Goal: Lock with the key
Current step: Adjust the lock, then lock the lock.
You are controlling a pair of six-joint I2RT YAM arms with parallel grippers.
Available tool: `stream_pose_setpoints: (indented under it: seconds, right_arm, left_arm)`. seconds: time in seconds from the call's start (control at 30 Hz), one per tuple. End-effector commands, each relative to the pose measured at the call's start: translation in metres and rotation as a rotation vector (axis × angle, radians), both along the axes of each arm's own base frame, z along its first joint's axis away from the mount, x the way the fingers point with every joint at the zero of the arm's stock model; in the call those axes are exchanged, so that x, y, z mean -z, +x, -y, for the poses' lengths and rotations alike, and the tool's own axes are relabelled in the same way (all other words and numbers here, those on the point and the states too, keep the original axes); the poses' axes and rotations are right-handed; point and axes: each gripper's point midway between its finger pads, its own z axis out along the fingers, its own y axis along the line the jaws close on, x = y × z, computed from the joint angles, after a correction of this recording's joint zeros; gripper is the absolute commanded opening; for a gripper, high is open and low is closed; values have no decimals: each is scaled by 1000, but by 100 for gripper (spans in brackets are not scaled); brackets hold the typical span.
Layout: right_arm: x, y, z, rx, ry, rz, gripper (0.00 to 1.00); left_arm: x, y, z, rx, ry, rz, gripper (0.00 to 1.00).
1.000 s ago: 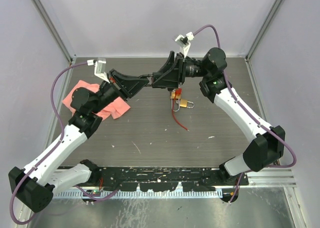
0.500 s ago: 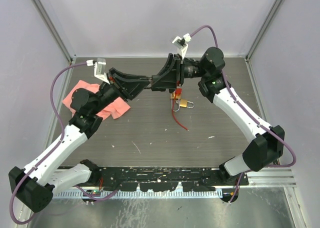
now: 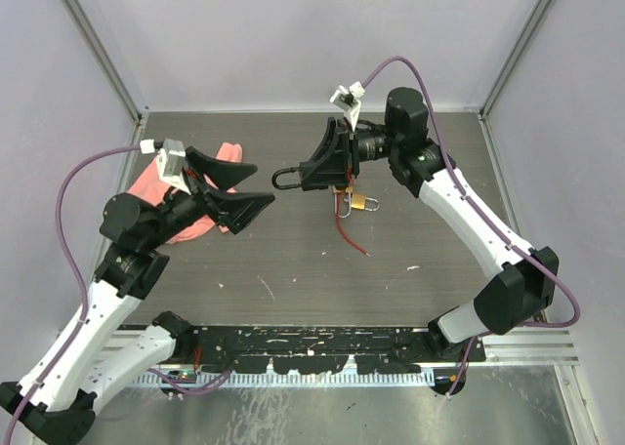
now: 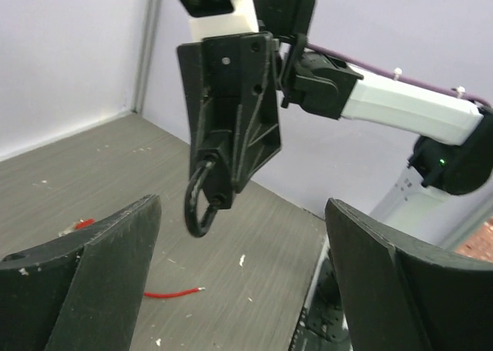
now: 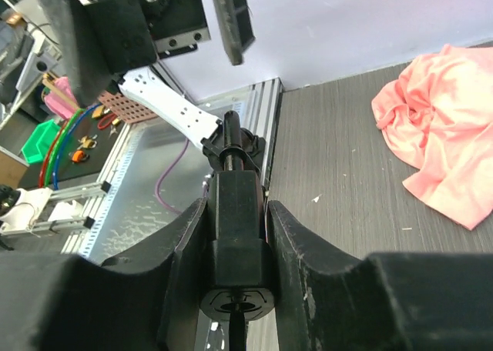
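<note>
Top external view: the left pincer (image 3: pixel 259 183), now spread, has released and drawn back toward frame left. The right pincer (image 3: pixel 309 176) alone pinches the black padlock (image 3: pixel 286 179), aloft above centre. Handover apparently complete; keying remains.

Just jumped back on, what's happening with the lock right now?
The right hand holds a black padlock in the air, shackle pointing toward the left hand. The left hand is wide open and touches nothing. Neither hand holds a key. A brass padlock and a red cord lie on the table under the right hand. A pink cloth sits at the left.
</note>
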Motion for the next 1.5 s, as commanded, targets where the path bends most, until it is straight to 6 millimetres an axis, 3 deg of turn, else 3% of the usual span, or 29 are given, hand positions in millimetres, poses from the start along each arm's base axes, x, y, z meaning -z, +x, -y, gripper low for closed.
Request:
stream_pose_setpoints:
  seconds: [0.0,0.43,0.7,1.07,1.17,1.47]
  right_arm:
    - [-33,-21,13,-20,46,205,1]
    - [-32,-23,14,-18,34,226,1]
    - [-31,-23,14,-19,31,225,1]
    - [-31,-24,13,-23,32,226,1]
    - [-31,-26,12,-35,33,224,1]
    - [-37,-36,5,-92,52,188,1]
  left_arm:
    - [13,-16,15,160,99,-58,84]
    - [35,11,24,171,127,-184,49]
    - [24,13,26,221,62,-186,40]
    - [18,4,35,347,3,-181,5]
    - [20,4,36,348,-5,-158,0]
    - [28,9,36,304,29,-138,0]
